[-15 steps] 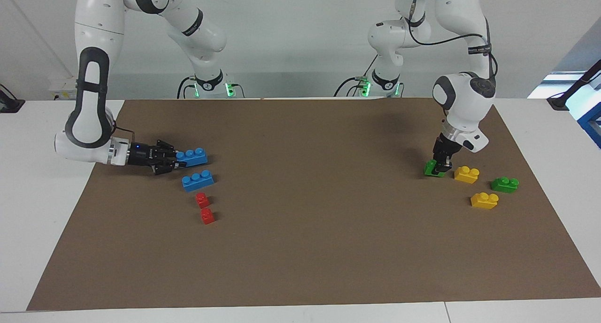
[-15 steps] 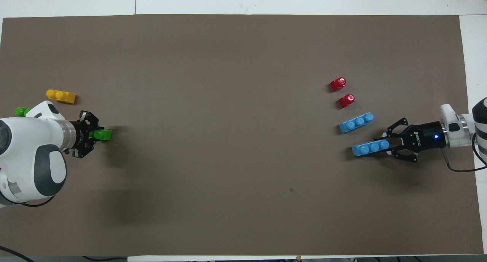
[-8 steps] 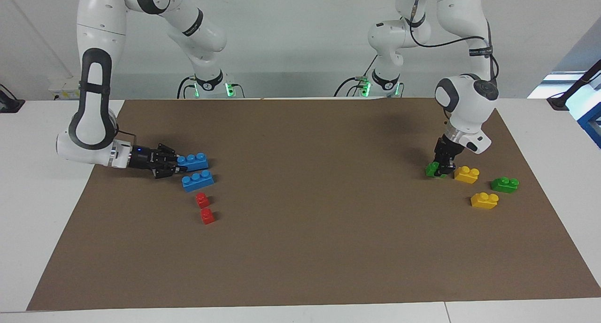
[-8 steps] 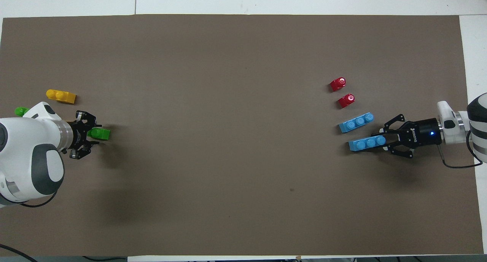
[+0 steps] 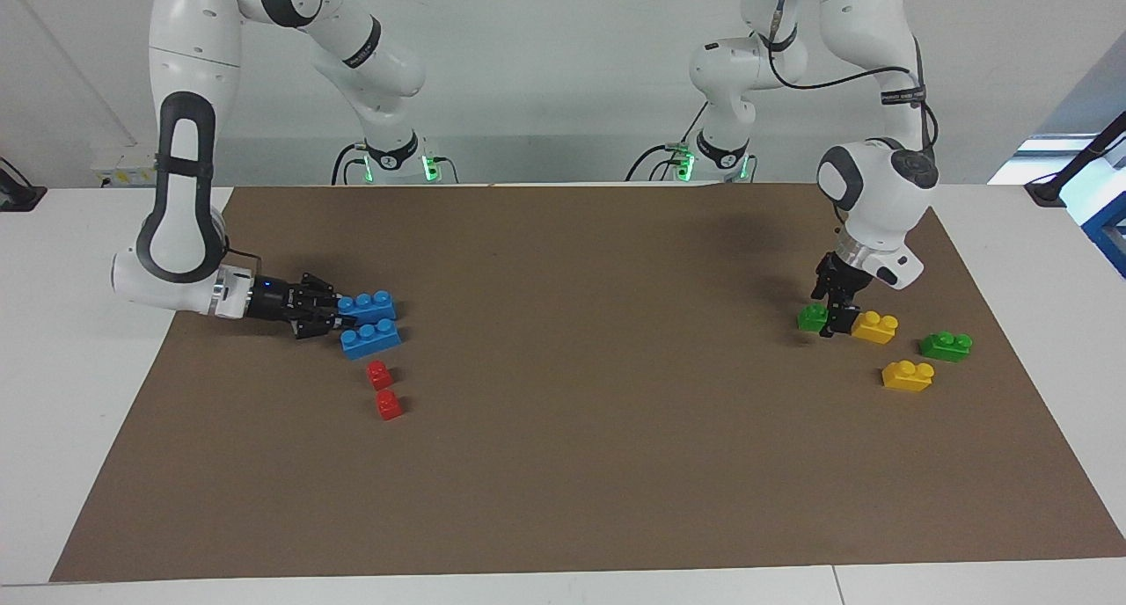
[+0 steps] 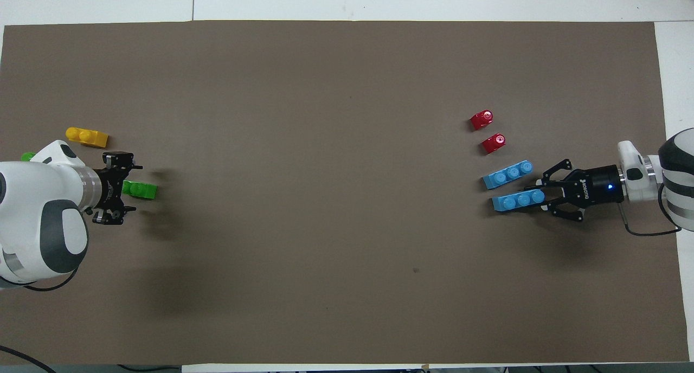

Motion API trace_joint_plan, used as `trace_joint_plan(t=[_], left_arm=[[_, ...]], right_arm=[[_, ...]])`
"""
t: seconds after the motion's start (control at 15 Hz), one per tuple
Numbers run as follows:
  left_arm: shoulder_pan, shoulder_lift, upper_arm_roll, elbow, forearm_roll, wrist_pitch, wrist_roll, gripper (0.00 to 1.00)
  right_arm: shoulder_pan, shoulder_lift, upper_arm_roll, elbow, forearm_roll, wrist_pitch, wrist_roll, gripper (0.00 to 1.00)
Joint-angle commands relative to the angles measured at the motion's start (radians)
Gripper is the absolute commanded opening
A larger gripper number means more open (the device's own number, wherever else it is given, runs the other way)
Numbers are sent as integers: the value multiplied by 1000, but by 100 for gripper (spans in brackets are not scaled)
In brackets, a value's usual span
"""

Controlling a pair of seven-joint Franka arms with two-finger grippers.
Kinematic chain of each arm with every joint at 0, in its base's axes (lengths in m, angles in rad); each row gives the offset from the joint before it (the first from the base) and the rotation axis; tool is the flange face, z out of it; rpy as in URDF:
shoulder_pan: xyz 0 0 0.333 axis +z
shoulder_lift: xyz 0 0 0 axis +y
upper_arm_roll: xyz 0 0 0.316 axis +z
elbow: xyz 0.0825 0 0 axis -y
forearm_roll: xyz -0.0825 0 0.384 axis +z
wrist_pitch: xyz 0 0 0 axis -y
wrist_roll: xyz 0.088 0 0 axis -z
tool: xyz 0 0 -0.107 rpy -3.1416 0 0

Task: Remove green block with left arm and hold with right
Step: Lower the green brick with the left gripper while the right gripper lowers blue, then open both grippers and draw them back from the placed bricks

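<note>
Lying between left gripper's (image 6: 126, 187) spread jaws, green block (image 6: 140, 190)

With twelve o'clock read as away from the robots, three bricks (image 5: 874, 326) (image 5: 908, 375) (image 5: 946, 346) are clustered at the block's (image 5: 811, 317) ten o'clock (one just beside it), and two small bricks (image 6: 493, 143) (image 6: 481, 120) are lined up at two long bricks' (image 6: 507, 175) (image 6: 518, 200) twelve.

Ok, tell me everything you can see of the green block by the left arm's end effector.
The green block is a small bright green toy brick, plastic by its look, with two rounded studs. It lies on the brown mat at the left arm's end of the table, beside a yellow brick. The left end effector stands open around its end next to the yellow brick; whether the fingers touch it cannot be told. Nothing lifts it.
</note>
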Motion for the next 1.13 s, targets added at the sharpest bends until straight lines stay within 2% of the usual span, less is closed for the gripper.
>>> trace_joint_plan(t=[0.0, 0.2, 0.27, 0.33, 0.53, 0.6, 0.73, 1.06], left_arm=[[3, 7, -6, 61, -18, -83, 4, 100], [-1, 0, -7, 125, -18, -169, 15, 100], [-1, -3, -7, 146, -18, -195, 20, 100], [-3, -16, -7, 171, -17, -225, 24, 100], [-4, -17, -13, 242, -9, -305, 27, 100], [-4, -20, -15, 260, -8, -318, 27, 100], [-4, -25, -21, 307, -3, -359, 29, 100], [-4, -68, -21, 404, 35, -471, 107, 100]], right_arm=[[-5, 13, 4, 7, 15, 16, -36, 0], [-5, 16, 4, 7, 15, 16, -38, 0], [-5, 16, 4, 9, 15, 16, -38, 9], [-5, 16, 4, 7, 15, 16, -38, 14], [-5, 16, 4, 7, 17, 16, -38, 57], [-5, 16, 4, 7, 17, 16, -38, 69], [-5, 16, 4, 7, 17, 16, -38, 86], [-11, 14, 4, 7, 17, 9, -31, 95]])
